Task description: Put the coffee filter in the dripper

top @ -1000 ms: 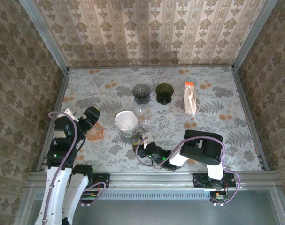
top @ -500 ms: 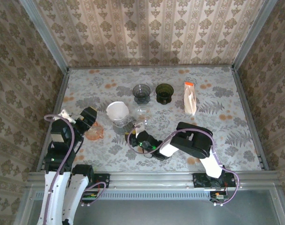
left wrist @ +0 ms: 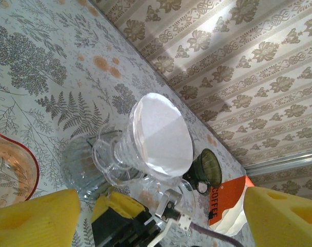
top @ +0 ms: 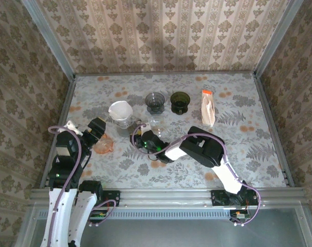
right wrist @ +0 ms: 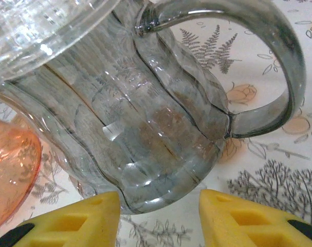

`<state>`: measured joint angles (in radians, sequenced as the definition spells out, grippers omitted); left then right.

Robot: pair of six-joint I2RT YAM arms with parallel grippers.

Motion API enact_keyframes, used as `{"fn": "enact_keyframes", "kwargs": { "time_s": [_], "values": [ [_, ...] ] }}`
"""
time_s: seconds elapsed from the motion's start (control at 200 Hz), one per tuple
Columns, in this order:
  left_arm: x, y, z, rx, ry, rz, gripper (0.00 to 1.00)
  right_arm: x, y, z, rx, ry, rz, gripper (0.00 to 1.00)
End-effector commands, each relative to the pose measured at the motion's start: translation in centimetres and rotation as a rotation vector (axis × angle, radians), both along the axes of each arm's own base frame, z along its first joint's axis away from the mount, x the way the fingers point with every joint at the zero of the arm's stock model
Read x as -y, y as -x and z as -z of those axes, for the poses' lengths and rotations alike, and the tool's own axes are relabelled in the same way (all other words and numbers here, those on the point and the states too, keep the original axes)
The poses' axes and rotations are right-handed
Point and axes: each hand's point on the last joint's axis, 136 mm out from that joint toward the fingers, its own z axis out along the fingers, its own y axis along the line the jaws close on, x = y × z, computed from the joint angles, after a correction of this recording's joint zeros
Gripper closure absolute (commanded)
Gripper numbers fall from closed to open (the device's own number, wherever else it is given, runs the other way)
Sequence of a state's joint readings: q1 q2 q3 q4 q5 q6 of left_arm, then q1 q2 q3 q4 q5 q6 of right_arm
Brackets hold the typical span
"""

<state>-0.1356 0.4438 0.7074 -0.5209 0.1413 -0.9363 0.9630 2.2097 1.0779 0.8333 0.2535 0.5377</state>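
The main job looks done. The white paper cone filter sits inside the clear glass dripper, and its rim sticks up above the rim of the dripper. In the top view the two are left of the middle of the frame, on the flowery worktop. The dripper stands on top of a ribbed clear glass jug with a curved handle.

The right gripper is down low at the jug. Its jaws are about half open. The bottom of the jug sits between the two yellow fingers, so I think they push against the jug without gripping it. The left gripper is at the left side of the top view, next to an orange see-through dripper. Its jaws are wide open and hold nothing.

I think only a little is left to do. The jug needs to stand flat on the worktop. Then the right jaws can move away without bumping anything. A bump could tip the dripper or shake the filter loose. I cannot tell if the filter is pushed all the way down inside.
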Motion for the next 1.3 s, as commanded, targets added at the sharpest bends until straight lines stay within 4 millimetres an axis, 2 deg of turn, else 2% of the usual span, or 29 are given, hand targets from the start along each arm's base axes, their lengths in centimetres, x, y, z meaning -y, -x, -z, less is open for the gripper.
{"fn": "enact_keyframes", "kwargs": {
  "time_s": [0.0,0.095,0.24,0.355,0.475,0.56,0.66,0.68,0.715,0.82,0.845,0.9,1.025,1.295],
  "values": [
    [-0.3,0.1,-0.1,0.01,-0.012,-0.012,0.15,0.4,-0.1,3.3,-0.089,0.069,0.003,0.53],
    [-0.3,0.0,0.1,0.008,-0.009,-0.014,0.15,0.1,-0.5,3.2,-0.094,0.066,-0.001,0.52],
    [-0.3,0.0,0.2,0.008,-0.008,-0.015,0.15,0.6,0.5,3.0,-0.093,0.055,-0.012,0.48],
    [-0.5,0.1,0.2,0.012,-0.007,-0.023,0.14,1.4,2.2,2.6,-0.098,0.033,-0.026,0.45],
    [-0.6,0.2,0.1,0.024,-0.006,-0.031,0.12,1.3,5.0,0.9,-0.08,0.016,-0.08,0.41],
    [-0.7,0.4,-0.2,0.038,-0.01,-0.033,0.1,0.0,7.8,-0.3,-0.067,0.028,-0.183,0.39],
    [-0.8,0.6,-0.5,0.047,-0.016,-0.032,0.08,-2.7,10.8,-1.3,-0.07,0.04,-0.337,0.37],
    [-0.8,0.7,-0.5,0.047,-0.017,-0.033,0.01,-3.2,11.2,-1.5,-0.067,0.042,-0.356,0.36],
    [-0.8,0.7,-0.6,0.05,-0.019,-0.031,0.0,-3.8,11.6,-1.6,-0.062,0.051,-0.38,0.36],
    [-0.8,1.0,-1.0,0.061,-0.024,-0.029,0.0,-5.5,11.7,-2.4,-0.033,0.062,-0.413,0.34],
    [-0.8,1.1,-1.1,0.063,-0.027,-0.027,0.0,-5.7,11.5,-2.5,-0.027,0.065,-0.415,0.23],
    [-0.8,1.2,-1.2,0.066,-0.031,-0.025,0.0,-6.4,11.2,-3.0,-0.011,0.064,-0.421,0.2],
    [-0.8,1.3,-1.2,0.072,-0.03,-0.024,0.0,-7.8,10.6,-3.4,0.002,0.071,-0.432,0.2],
    [-0.7,1.2,-0.8,0.068,-0.015,-0.022,0.0,-10.0,9.7,-2.5,0.003,0.104,-0.456,0.24]
  ]
}}
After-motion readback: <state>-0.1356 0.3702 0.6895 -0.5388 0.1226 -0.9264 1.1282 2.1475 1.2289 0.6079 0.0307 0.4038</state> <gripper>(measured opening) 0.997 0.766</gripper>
